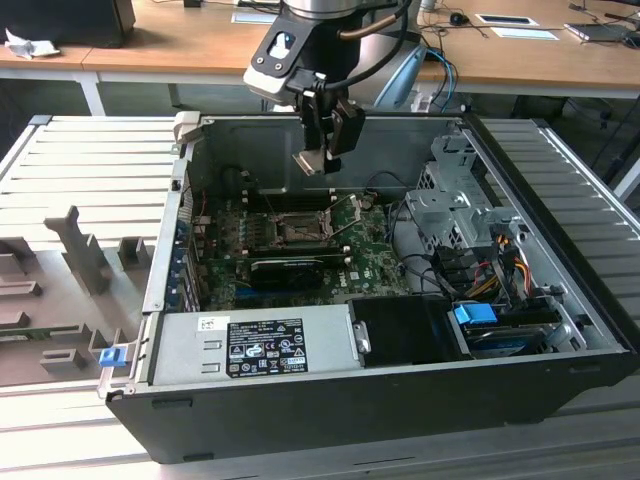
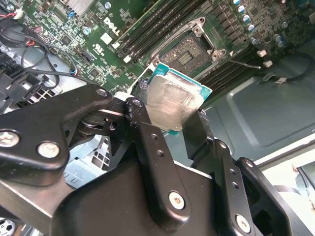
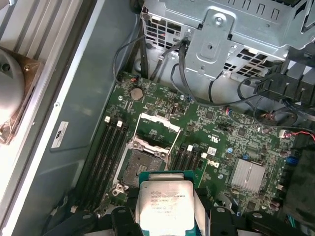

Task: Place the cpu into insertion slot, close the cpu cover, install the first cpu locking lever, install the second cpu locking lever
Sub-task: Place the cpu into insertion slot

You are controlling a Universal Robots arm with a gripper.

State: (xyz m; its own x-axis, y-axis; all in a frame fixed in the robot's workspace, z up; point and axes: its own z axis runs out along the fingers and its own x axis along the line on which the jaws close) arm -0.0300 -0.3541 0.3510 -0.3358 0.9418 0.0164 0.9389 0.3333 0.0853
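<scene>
Cpu [image 3: 165, 206], square, no long axis, is clamped edgewise between fingers of the gripper [image 2: 170, 117], silver top turned toward the wrist; bare socket [image 3: 142, 164] is seen beneath the gripper.

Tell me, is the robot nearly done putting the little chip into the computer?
Not yet. Done: the cpu is picked up, pinched between the fingers. In hand: it hangs above the socket, which is empty, with the cpu cover flipped open. Left: the cpu is not seated, the cover is not closed, and neither locking lever is latched down.
</scene>
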